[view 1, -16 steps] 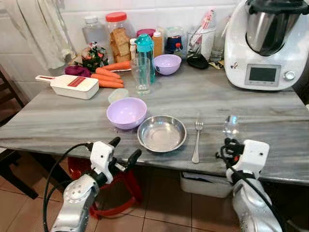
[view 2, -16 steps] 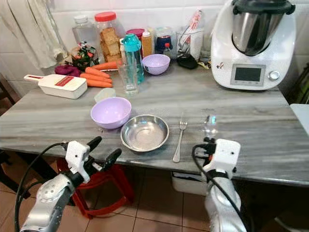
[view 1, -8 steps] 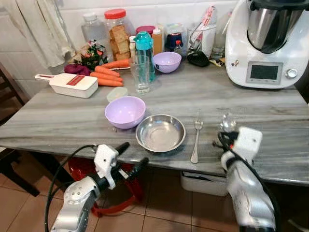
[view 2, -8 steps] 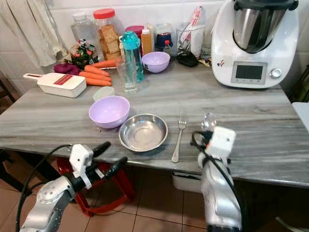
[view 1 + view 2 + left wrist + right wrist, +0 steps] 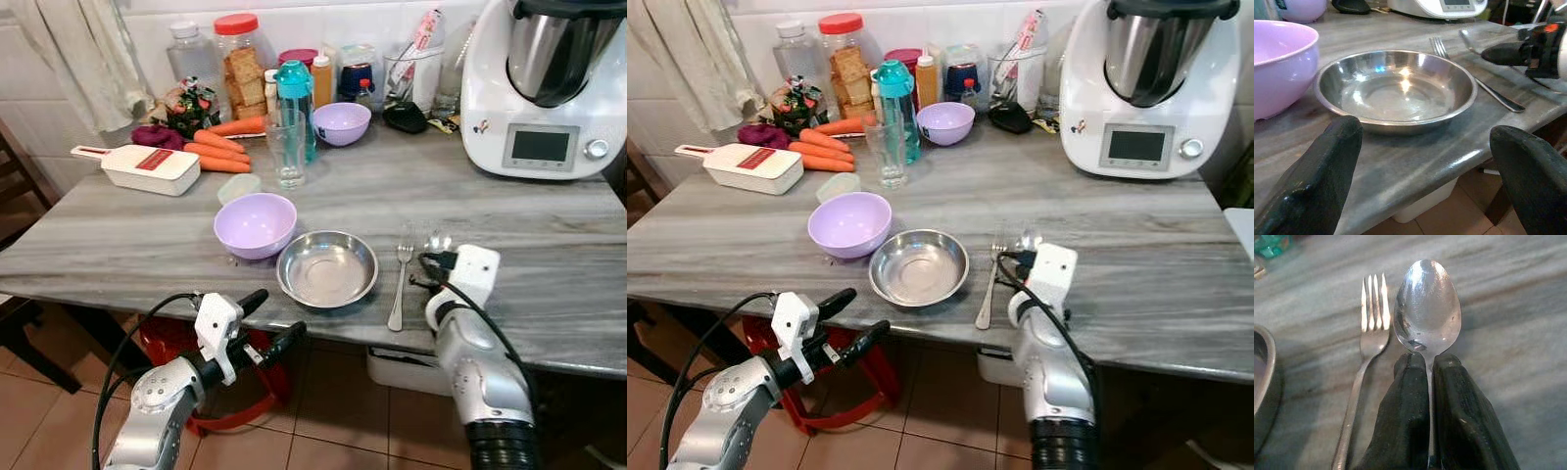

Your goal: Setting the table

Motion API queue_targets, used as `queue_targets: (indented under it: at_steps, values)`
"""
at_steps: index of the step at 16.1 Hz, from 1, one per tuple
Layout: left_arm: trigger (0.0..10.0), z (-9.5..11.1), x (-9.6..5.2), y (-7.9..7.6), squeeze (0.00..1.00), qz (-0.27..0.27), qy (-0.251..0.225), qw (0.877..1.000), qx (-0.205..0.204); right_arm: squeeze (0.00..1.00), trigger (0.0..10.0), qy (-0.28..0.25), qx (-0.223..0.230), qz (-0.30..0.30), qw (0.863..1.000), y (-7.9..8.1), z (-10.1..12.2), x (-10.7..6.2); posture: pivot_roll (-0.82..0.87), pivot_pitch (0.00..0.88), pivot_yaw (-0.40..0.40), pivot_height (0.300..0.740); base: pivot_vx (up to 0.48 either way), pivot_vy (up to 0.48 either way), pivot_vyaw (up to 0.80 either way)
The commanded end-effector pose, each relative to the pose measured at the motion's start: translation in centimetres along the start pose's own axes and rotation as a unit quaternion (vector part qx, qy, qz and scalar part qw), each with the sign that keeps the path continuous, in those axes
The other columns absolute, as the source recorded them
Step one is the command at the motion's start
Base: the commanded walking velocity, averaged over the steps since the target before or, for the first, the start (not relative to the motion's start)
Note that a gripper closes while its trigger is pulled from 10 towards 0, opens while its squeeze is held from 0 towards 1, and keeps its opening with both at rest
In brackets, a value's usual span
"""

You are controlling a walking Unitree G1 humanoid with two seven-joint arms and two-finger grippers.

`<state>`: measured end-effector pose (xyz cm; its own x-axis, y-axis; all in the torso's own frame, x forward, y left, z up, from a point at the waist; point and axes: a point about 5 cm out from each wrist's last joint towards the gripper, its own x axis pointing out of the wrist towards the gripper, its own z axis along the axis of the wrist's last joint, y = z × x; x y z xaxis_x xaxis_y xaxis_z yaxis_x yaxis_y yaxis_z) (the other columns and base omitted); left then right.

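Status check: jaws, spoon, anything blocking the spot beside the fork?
Right gripper shut on spoon, bowl forward, just right of fork. Left gripper open, below table edge near steel dish. Nothing blocking.

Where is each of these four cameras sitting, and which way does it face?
Left eye: on the head, looking down at the table; both arms show.
Right eye: beside it, same scene.
Left wrist: along the open left claw toward the steel bowl.
Right wrist: along the right claw, shut on the spoon.
Shared: both wrist views show the fork.
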<state>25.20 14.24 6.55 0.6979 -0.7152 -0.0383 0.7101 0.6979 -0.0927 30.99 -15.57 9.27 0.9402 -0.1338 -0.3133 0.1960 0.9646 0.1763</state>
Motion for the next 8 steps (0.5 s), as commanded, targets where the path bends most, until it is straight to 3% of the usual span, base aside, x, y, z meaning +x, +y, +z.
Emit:
queue_targets:
  at_steps: [1, 8]
  values:
    - [10.0, 0.27, -0.24, 0.12, 0.00, -0.002, -0.001, 1.000, 0.002, 0.00, 10.0, -0.001, 0.006, 0.004, 1.000, 0.64, 0.39, 0.30, -0.10, 0.000, 0.070, 0.740, 0.000, 0.000, 0.00]
    - [10.0, 0.74, 0.06, -0.78, 0.00, -0.044, -0.012, 0.999, -0.012, 0.00, 10.0, 0.020, 0.014, -0.004, 1.000, 0.44, -0.45, 0.86, -0.10, 0.000, 0.072, 0.740, 0.000, 0.000, 0.00]
